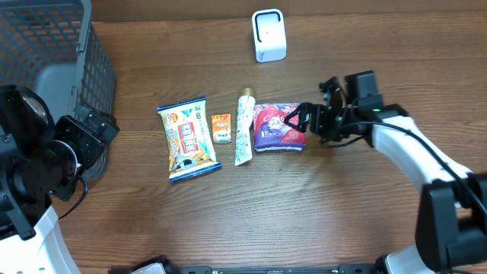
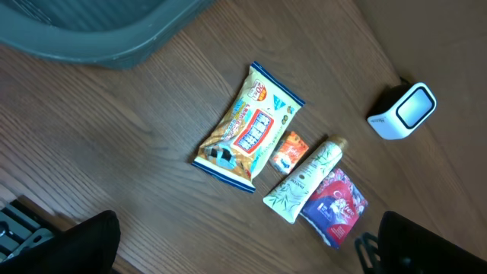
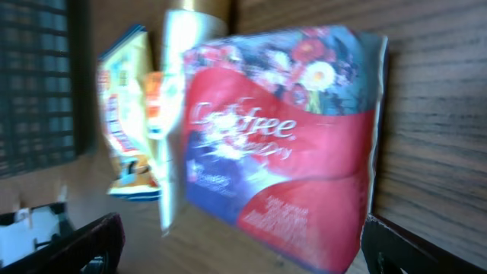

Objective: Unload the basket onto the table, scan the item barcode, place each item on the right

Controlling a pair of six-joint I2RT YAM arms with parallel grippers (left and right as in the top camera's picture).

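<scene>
Four items lie in a row mid-table: a yellow snack bag (image 1: pixel 188 139), a small orange packet (image 1: pixel 221 127), a white tube (image 1: pixel 243 125) and a red-and-blue tissue pack (image 1: pixel 278 127). The white scanner (image 1: pixel 268 35) stands at the back. My right gripper (image 1: pixel 299 120) is open at the pack's right end. In the right wrist view the tissue pack (image 3: pixel 281 144) takes up the middle of the frame, its near end lying between the fingertips (image 3: pixel 426 247). My left gripper (image 1: pixel 97 131) is open at the far left, holding nothing. In its wrist view the snack bag (image 2: pixel 247 125), tube (image 2: pixel 304 179), tissue pack (image 2: pixel 335 205) and scanner (image 2: pixel 403 112) all show.
A dark mesh basket (image 1: pixel 53 46) with a grey liner stands at the back left corner, close beside my left arm. The wooden table (image 1: pixel 304 221) runs bare in front of the row of items.
</scene>
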